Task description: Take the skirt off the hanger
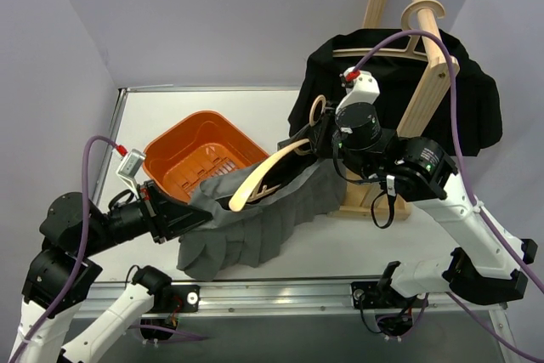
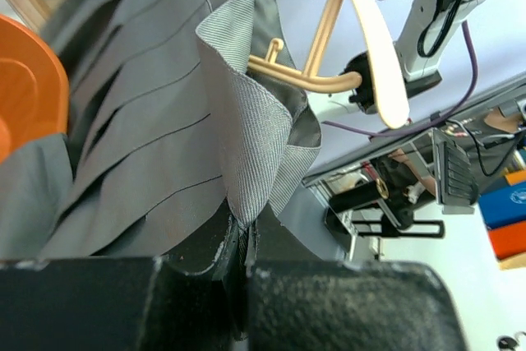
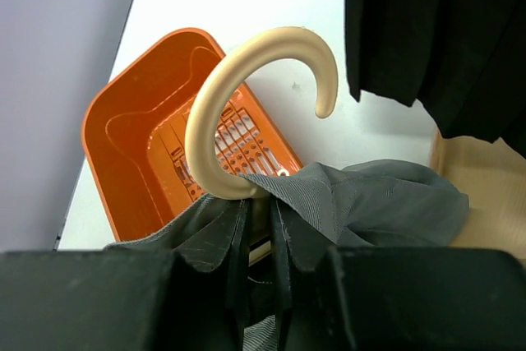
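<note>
L gripper (image 2: 246, 256) is closed tight on the skirt (image 1: 255, 231) edge, R gripper (image 3: 259, 228) closed on the hanger (image 1: 262, 173) neck, skirt slung btwn them above table (image 1: 255, 112) near basket (image 1: 170, 138); risk: cloth caught in R's pinch or on the hanger arm snags, so L's thin hold slips.

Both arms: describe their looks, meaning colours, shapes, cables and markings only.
The left arm and right arm share white links and rounded black joints. Each trails a purple cable ending in a red-tipped plug. The fingers are black and grainy.
</note>
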{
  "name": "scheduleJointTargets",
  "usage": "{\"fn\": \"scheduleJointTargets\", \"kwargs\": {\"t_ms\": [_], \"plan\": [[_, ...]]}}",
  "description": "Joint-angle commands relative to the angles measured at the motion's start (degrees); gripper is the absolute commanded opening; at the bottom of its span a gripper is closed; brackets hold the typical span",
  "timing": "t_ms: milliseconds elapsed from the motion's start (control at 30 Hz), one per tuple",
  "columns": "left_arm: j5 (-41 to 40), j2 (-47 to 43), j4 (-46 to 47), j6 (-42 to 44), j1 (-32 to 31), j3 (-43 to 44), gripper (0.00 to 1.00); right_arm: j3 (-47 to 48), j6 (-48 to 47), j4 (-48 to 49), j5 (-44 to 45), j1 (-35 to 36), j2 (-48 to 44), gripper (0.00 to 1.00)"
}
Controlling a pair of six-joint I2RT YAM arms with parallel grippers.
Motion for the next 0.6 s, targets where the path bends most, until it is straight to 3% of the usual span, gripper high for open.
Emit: {"fn": "scheduleJointTargets", "kwargs": {"t_ms": [0, 300, 567], "plan": [[4.8, -0.2, 4.3, -2.7, 0.0, -0.5, 0.02, 1.1, -3.8, 5.6, 0.6, -0.9, -1.6, 0.00], [7.6, 2.1, -0.8, -0.3, 0.0, -2.6, 0.02, 2.3, -5.0, 12.0, -18.5, 0.2, -1.3, 0.00], [10.1, 5.6, 2.7, -0.5, 0.0, -2.1, 0.02, 10.8, -2.7, 12.3, -28.2, 2.5, 1.5, 0.00]]}}
